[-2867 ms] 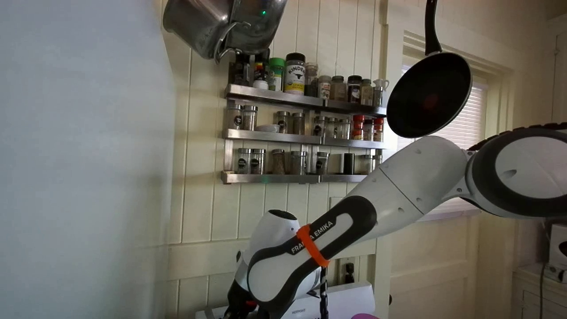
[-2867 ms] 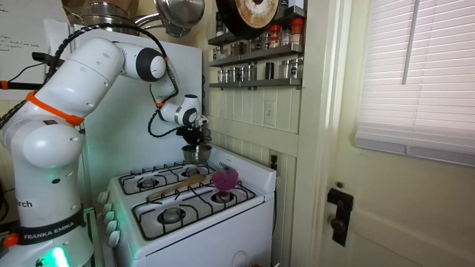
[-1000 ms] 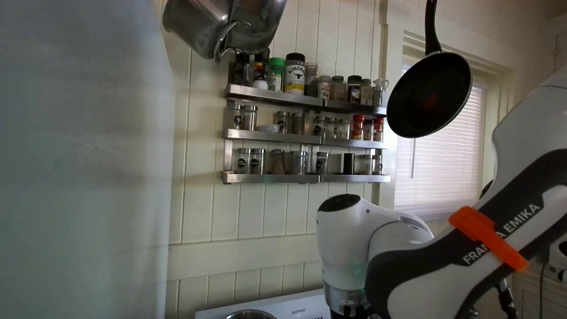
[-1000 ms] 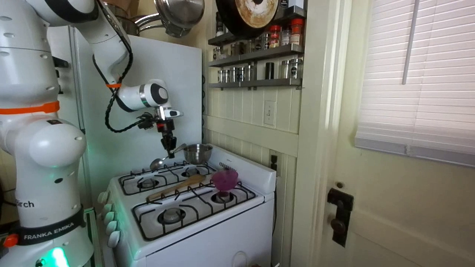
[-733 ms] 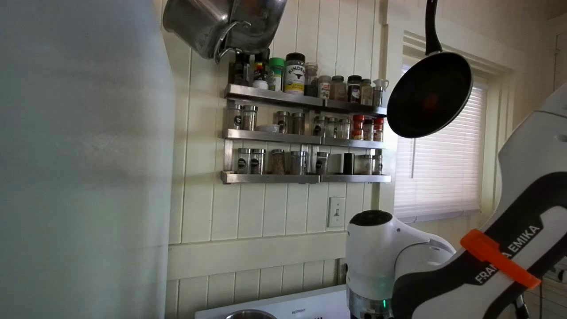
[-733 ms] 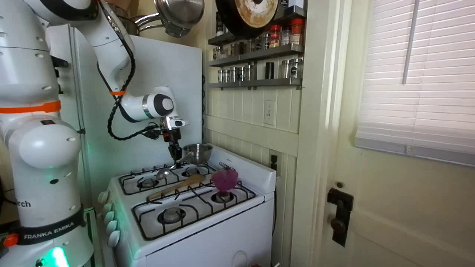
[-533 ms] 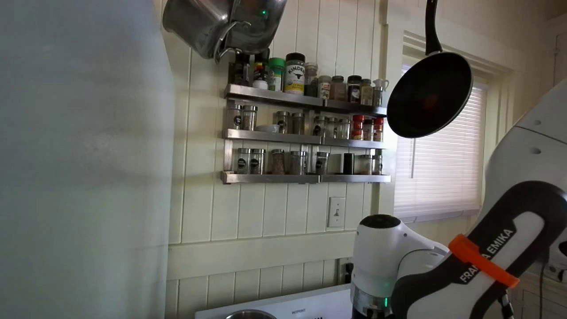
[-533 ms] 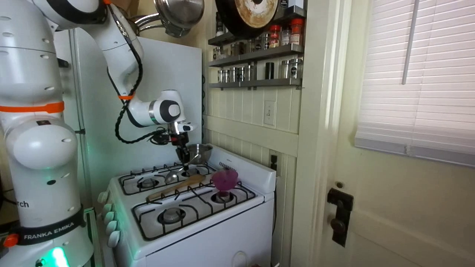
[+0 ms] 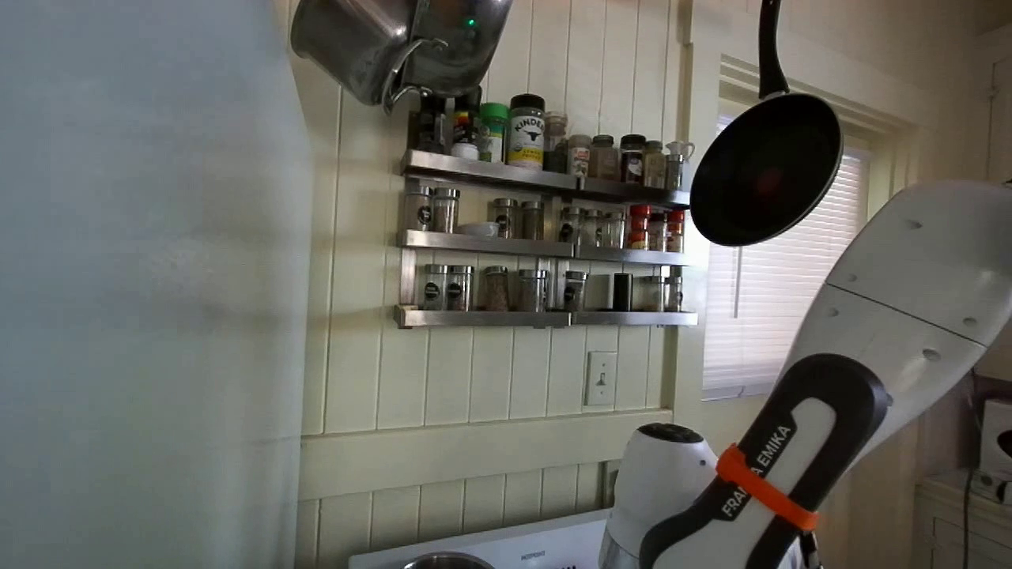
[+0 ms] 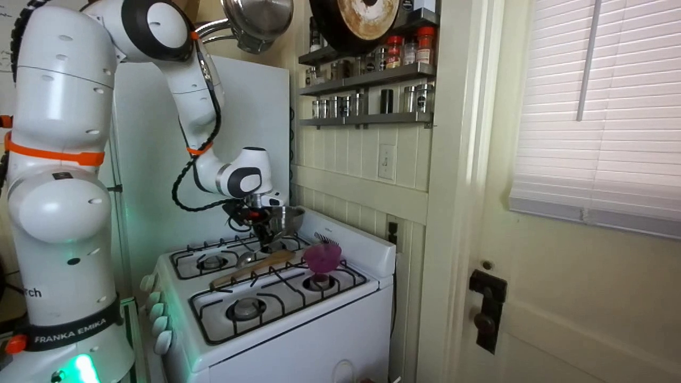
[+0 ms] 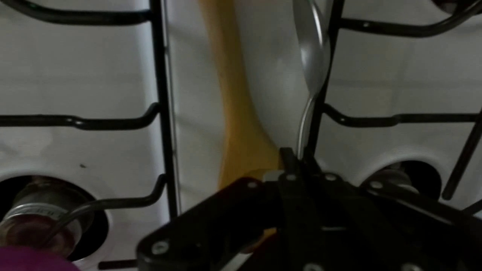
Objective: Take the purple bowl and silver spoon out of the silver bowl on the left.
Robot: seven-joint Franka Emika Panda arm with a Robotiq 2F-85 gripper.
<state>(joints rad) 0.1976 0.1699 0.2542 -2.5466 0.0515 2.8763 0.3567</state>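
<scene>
My gripper (image 11: 299,155) is shut on the handle of the silver spoon (image 11: 314,56). The spoon lies low over the stove, its head along a black grate bar and beside the wooden spoon. In an exterior view the gripper (image 10: 265,247) points down in front of the silver bowl (image 10: 292,218), with the spoon's head (image 10: 245,259) to its left. The silver bowl stands at the stove's back left; its rim also shows in an exterior view (image 9: 447,562). The purple bowl (image 10: 322,258) sits on the back right burner, outside the silver bowl; its edge shows in the wrist view (image 11: 32,260).
A wooden spoon (image 10: 277,258) lies along the strip between the two black grates (image 10: 213,332). The stove's back panel (image 10: 362,242) rises behind the bowls. The fridge (image 10: 239,122) stands at the stove's far side. Spice shelves (image 10: 367,118) and a hanging pan (image 9: 767,170) are above.
My gripper was at the silver bowl about three seconds ago, then held the spoon left of it. Since then it has moved right and down, lowering the spoon beside the wooden spoon.
</scene>
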